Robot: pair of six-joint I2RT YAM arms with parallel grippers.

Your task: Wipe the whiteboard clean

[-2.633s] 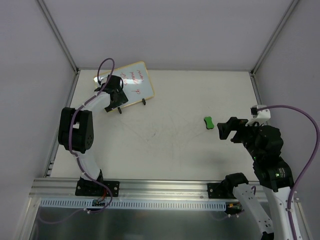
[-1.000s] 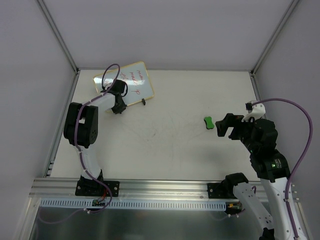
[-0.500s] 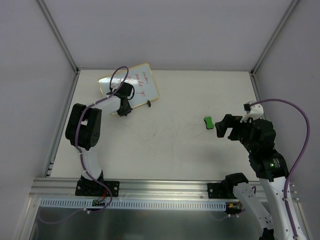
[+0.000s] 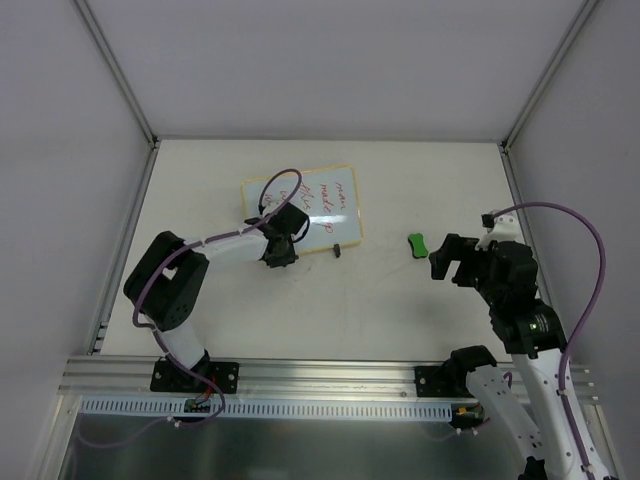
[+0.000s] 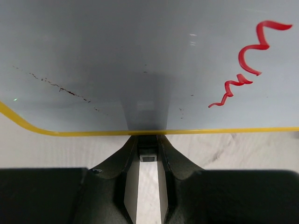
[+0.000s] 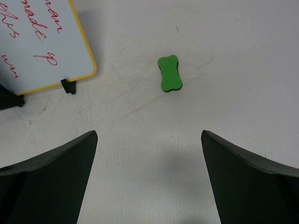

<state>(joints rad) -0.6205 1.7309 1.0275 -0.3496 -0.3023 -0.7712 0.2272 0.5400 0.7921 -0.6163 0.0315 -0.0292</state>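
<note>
- The right end effector (image 6: 148, 135) is the nearest thing. It hovers above the worktop (image 6: 224, 56) with its jaws spread wide and nothing between them.
- Just ahead of it lies the green eraser (image 6: 169, 73), flat and apart from everything else. It is not yet picked up, so I judge that the step in hand is to fetch it.
- That move calls for the right arm to go forward and down, then close across the narrow waist of the green eraser.
- Farther to the left, the left end effector (image 4: 281, 247) is closed on a black foot at the lower yellow edge of the whiteboard (image 4: 305, 203) and grips it.
- The whiteboard stands in the middle of the worktop, and its red writing (image 5: 247, 60) is not erased.
- Only the left wrist view shows this pinch closely, because from above the arm covers it. The right wrist view shows a free black foot (image 6: 68, 86).
</note>
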